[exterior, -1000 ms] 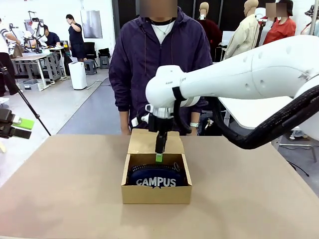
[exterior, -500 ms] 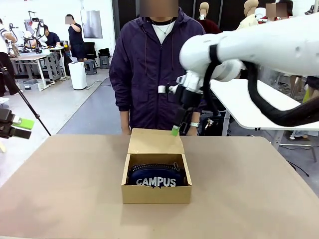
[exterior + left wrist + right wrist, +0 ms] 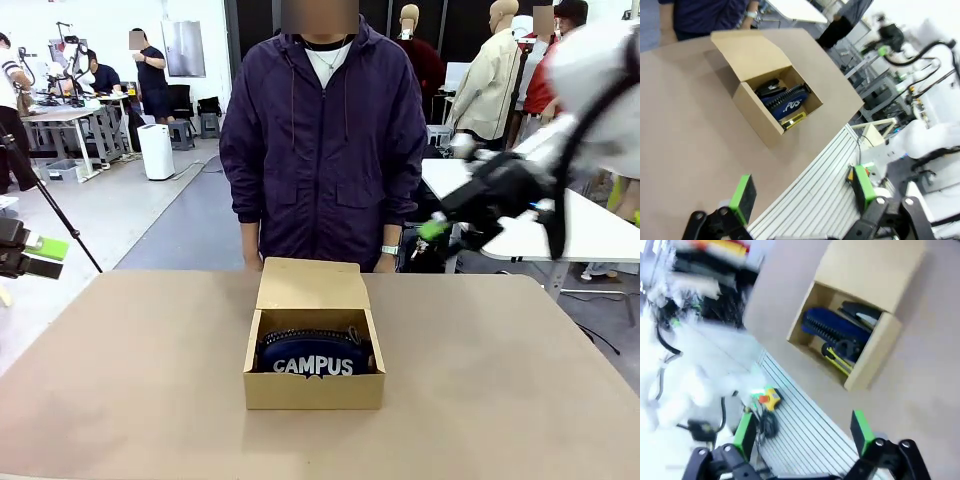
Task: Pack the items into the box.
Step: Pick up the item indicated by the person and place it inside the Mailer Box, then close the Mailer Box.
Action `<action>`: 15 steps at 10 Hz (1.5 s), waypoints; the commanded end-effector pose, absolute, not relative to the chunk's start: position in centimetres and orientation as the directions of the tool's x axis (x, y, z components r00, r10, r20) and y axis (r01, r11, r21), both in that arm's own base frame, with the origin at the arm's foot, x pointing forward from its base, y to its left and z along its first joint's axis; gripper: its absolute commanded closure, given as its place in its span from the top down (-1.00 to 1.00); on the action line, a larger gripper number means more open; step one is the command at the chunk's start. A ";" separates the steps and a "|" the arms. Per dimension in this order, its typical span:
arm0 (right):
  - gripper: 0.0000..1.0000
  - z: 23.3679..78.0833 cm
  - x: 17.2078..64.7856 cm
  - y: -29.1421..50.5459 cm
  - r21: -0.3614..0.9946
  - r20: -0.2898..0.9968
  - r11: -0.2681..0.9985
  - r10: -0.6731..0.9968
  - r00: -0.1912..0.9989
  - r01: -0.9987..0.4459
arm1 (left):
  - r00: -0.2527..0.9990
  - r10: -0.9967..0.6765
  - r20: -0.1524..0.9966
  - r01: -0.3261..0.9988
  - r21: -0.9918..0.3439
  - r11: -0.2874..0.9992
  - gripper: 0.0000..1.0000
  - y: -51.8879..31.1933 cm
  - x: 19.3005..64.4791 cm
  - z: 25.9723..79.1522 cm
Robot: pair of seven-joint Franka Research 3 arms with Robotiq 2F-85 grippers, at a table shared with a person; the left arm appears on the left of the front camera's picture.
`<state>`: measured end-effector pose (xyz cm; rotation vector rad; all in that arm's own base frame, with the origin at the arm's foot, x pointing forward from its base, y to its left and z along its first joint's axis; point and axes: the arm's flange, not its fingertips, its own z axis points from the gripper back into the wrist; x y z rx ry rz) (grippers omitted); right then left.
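While the box sits at the middle of the counter with its flap lid folded back toward the person standing at the far side, all three items lie inside it. Navy pouch takes up the middle of the box, white "CAMPUS" lettering facing the robot's side. Left wrist view: black stapler lies between pouch and the hinged side, yellow utility knife between pouch and the wall opposite the lid, both just beside the pouch; whether they touch it is too small to tell. In the front view the box's near wall hides the knife. Right hand is up in the air at picture right, blurred, above the counter's far right part and well apart from the box. Right wrist view: its green pads stand wide apart with nothing between them, box in sight beyond them. Left hand is at the left picture edge, off the counter's side, well apart from the box. In the left wrist view its fingers are spread too, empty, looking down at the counter and box.
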<state>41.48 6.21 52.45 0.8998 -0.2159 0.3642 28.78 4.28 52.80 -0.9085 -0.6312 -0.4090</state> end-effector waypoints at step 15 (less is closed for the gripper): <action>1.00 47.8 34.3 -2.5 0.799 0.307 0.558 -0.058 0.950 -0.225 | 0.740 -0.074 0.669 0.589 -0.590 0.552 1.00 4.4 28.8 52.8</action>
